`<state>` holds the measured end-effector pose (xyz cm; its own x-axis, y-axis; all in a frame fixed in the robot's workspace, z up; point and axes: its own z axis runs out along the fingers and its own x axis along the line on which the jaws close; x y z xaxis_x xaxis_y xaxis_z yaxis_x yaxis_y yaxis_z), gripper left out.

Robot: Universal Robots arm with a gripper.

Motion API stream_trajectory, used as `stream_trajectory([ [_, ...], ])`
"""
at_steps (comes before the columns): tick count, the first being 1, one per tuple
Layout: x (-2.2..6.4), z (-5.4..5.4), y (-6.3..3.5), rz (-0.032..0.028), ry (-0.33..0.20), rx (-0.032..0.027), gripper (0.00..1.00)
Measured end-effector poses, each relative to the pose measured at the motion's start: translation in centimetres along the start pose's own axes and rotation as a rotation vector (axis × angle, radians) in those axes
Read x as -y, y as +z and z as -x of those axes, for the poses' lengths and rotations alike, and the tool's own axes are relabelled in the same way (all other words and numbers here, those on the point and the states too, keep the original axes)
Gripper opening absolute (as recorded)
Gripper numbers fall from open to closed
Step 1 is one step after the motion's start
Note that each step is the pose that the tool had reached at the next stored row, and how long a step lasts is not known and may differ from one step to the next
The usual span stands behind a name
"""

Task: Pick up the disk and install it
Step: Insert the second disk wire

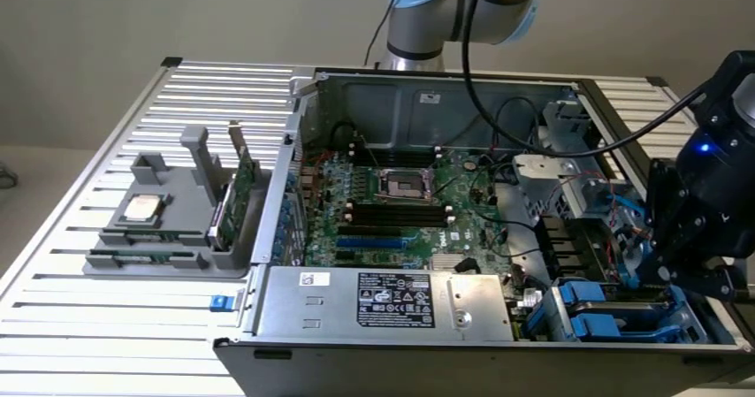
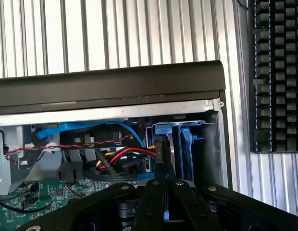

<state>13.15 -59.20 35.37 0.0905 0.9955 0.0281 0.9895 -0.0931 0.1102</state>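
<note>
Beside the tool, blue-framed disk among cables

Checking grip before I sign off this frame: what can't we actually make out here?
- Gripper contact: in the wrist view its black fingers are shut on nothing, in front of a blue sliver; what lies behind them is hidden.
- Disk: in the wrist view its label is hidden, as it stands edge-on in blue carriers.
- Drive bay: in the exterior view the arm's black wrist covers its right part.
- Keyboard: in the wrist view it is cut off by the frame edge.
</note>
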Motion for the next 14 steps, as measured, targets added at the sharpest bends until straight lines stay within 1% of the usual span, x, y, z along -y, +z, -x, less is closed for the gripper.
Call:
stream_trajectory([
  [4,-0.30,0.0,0.24,-0.0219,0.001,-0.0007,0.11],
  [8,-0.67,-0.1,0.48,-0.0442,0.003,-0.0033,0.11],
  [10,-0.86,-0.1,0.60,-0.0533,0.003,-0.0061,0.11],
  [14,-1.24,-0.1,0.80,-0.0695,0.005,-0.0146,0.11],
])
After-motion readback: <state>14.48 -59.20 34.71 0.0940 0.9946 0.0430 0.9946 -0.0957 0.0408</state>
